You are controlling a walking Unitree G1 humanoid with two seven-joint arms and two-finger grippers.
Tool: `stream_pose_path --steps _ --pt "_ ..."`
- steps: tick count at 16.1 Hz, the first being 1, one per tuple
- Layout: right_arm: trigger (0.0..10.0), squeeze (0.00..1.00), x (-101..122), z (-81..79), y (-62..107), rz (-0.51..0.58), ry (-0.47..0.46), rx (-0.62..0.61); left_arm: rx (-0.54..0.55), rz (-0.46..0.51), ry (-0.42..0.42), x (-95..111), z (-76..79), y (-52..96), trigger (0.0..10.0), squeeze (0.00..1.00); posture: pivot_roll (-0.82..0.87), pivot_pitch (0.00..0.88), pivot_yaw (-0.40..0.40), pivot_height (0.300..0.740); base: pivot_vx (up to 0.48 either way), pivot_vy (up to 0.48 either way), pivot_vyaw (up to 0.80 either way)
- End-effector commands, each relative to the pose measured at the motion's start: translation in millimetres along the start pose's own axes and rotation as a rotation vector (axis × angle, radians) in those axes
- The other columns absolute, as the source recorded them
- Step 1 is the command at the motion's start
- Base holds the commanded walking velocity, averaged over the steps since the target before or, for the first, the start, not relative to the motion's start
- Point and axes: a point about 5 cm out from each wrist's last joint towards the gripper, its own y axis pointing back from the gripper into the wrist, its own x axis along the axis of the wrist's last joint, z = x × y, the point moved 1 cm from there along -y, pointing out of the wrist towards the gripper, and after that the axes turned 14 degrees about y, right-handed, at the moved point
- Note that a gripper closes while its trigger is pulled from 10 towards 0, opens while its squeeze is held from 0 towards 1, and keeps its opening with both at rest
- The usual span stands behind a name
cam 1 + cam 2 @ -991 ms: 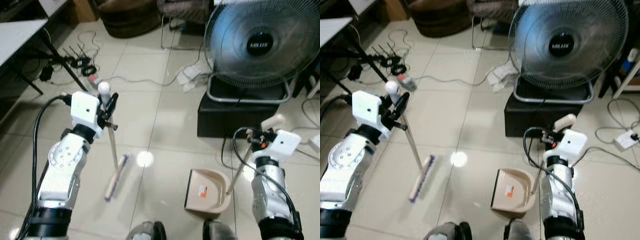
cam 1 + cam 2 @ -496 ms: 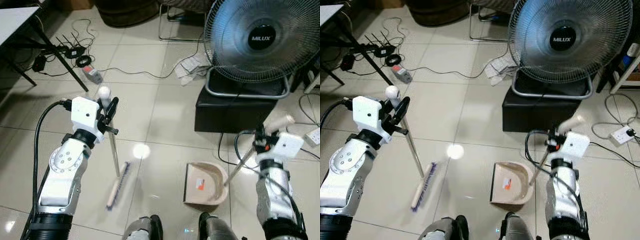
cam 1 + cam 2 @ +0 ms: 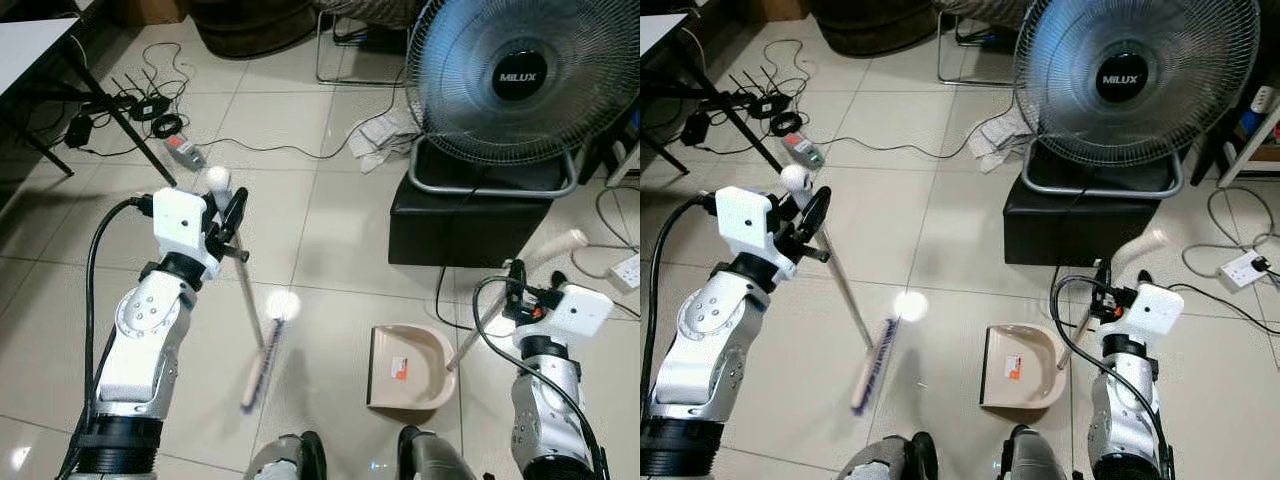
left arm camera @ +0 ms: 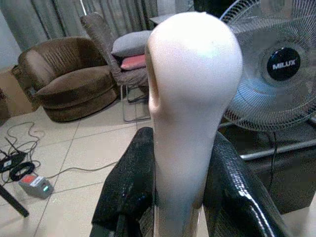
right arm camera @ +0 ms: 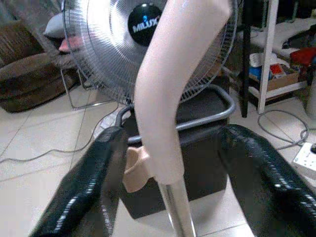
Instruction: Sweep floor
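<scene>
The floor is pale glossy tile with thin grout lines, and a round glare of ceiling light sits on it close to the broom head. A large standing fan faces the robot from the far right, set on a black box. A brown sofa and a chair with cushions stand at the back of the room. At the far left the corner of a white bench shows, with black cables and a power strip lying on the tiles beneath and beside it. Crumpled paper lies near the fan's base, and a white socket block with cords is at the far right.

The broom stands tilted, its long axis running from the white knob at the top, by the left hand, down and toward the robot's right to the bristle head on the floor. The left hand is closed around the handle just below the knob.

The beige dustpan lies flat on the tiles between the robot's feet and the black box, its open mouth pointing left toward the broom head. Its metal handle rises up and to the right, to the right hand, whose fingers are spread on either side of the beige grip, apart from it.
</scene>
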Motion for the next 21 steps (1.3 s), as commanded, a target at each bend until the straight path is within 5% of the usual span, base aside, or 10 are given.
stream_pose_path --steps 1,3,4,5,6,16,17,18,21 --pt "10.0 1.0 0 -0.1 3.1 -0.003 -0.012 -0.008 0.015 0.021 -0.025 5 -4.8 0.0 10.0 0.0 -0.08 0.146 0.16 0.74 0.0 0.0 0.0" --pt "10.0 1.0 0 5.6 -1.6 -0.017 -0.022 -0.012 0.02 0.025 -0.031 6 -7.2 1.8 10.0 0.0 -0.08 0.142 0.154 0.74 0.0 0.0 0.0" --pt "10.0 0.55 1 7.3 -5.3 -0.021 -0.02 0.006 0.028 0.027 -0.037 6 -9.3 2.9 10.0 0.0 -0.07 0.139 0.147 0.74 0.0 0.0 0.0" --pt "10.0 0.33 3 7.8 -8.8 -0.022 -0.02 0.028 0.036 0.029 -0.041 7 -11.4 3.7 10.0 0.0 -0.07 0.137 0.146 0.74 0.0 0.0 0.0" --pt "10.0 0.0 3 7.7 -10.6 -0.024 -0.022 0.042 0.039 0.029 -0.042 7 -12.2 3.9 10.0 0.0 -0.07 0.137 0.146 0.74 0.0 0.0 0.0" --pt "10.0 0.0 5 18.9 -35.8 -0.095 0.023 0.189 0.042 0.022 -0.051 7 -15.0 5.0 10.0 0.0 -0.07 0.164 0.149 0.74 0.0 0.0 0.0" --pt "8.8 0.0 4 18.2 -36.2 -0.097 0.028 0.207 0.041 0.021 -0.051 7 -14.9 4.8 10.0 0.0 -0.07 0.164 0.149 0.74 0.0 0.0 0.0" --pt "4.9 0.0 4 18.1 -36.4 -0.1 0.032 0.214 0.041 0.021 -0.051 7 -14.8 4.8 10.0 0.0 -0.07 0.164 0.149 0.74 0.0 0.0 0.0" --pt "4.0 0.0 4 20.0 -38.7 -0.101 0.068 0.233 0.044 0.018 -0.053 7 -16.2 5.4 10.0 0.0 -0.06 0.167 0.147 0.74 0.0 0.0 0.0"
